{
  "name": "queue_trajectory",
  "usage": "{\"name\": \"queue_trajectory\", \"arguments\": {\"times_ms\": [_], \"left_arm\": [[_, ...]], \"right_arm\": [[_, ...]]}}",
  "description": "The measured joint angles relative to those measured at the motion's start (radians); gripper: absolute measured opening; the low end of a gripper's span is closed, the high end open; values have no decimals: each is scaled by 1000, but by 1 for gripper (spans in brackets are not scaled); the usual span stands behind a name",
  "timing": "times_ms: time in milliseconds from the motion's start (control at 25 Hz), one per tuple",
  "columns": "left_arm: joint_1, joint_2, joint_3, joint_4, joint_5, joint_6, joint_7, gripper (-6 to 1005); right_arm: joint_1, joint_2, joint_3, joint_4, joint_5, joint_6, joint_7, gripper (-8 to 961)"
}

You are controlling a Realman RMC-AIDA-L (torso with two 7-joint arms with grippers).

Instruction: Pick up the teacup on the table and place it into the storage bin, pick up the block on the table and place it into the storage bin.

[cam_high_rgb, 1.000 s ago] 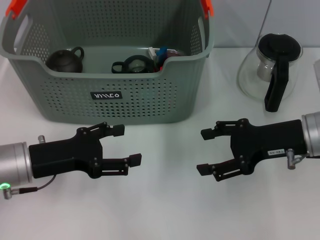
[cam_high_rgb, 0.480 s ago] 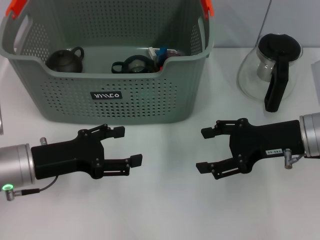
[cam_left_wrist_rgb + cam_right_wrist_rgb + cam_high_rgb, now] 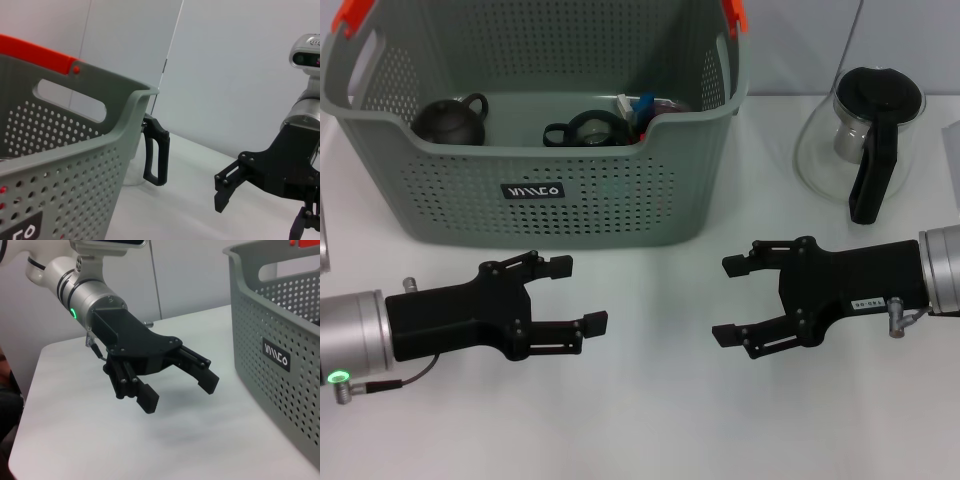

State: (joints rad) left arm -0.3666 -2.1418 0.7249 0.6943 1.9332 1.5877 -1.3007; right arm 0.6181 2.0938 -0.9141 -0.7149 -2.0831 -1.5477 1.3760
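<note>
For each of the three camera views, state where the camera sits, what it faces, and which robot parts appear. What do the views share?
Head: above, looking down at storage bin, left gripper, right gripper.
Left wrist: on left arm, faces the bin's wall and the right gripper.
Right wrist: on right arm, faces the left gripper and the bin.
Shared: the bin.

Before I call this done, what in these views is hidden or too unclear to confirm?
- Bin contents, head view: the front wall hides their lower parts; the small items at the right are too cluttered to name.
- Bin back and sides: cut off by the head view's top edge.
- Glass pot, left wrist view: only its handle and a strip of its glass body show beyond the bin's corner.
</note>
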Motion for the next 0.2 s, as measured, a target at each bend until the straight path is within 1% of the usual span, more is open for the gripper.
{"name": "queue_trajectory", "arguments": {"times_ms": [200], "left_arm": [[0, -1, 2, -1, 1, 0, -1, 950]], "right_arm": [[0, 0, 2, -2, 0, -2, 0, 941]]}}
